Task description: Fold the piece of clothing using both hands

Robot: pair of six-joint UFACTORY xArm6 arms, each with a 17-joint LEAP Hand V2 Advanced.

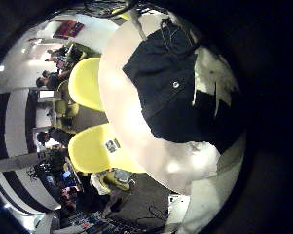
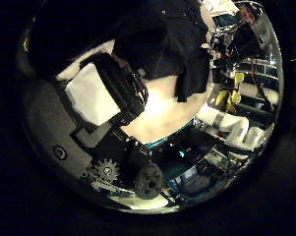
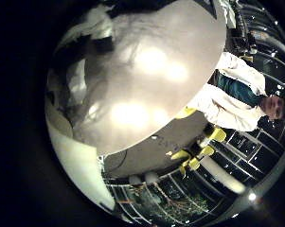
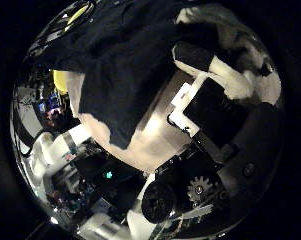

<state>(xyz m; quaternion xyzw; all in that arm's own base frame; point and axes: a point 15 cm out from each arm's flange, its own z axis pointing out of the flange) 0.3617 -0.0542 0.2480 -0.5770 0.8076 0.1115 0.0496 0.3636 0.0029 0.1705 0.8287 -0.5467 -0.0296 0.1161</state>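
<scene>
A pale round table (image 1: 136,136) carries a dark piece of clothing (image 1: 170,83).

Round, pale bench (image 1: 136,117) with a glossy top, bright ceiling lights mirrored in its surface. Two yellow chairs (image 1: 85,82) standing just beside the bench rim, one near the other, seen from the left little finger side. More yellow chair seats (image 3: 201,151) beyond the bench edge in the right little finger side view. Cluttered room behind, too small to make out.
</scene>
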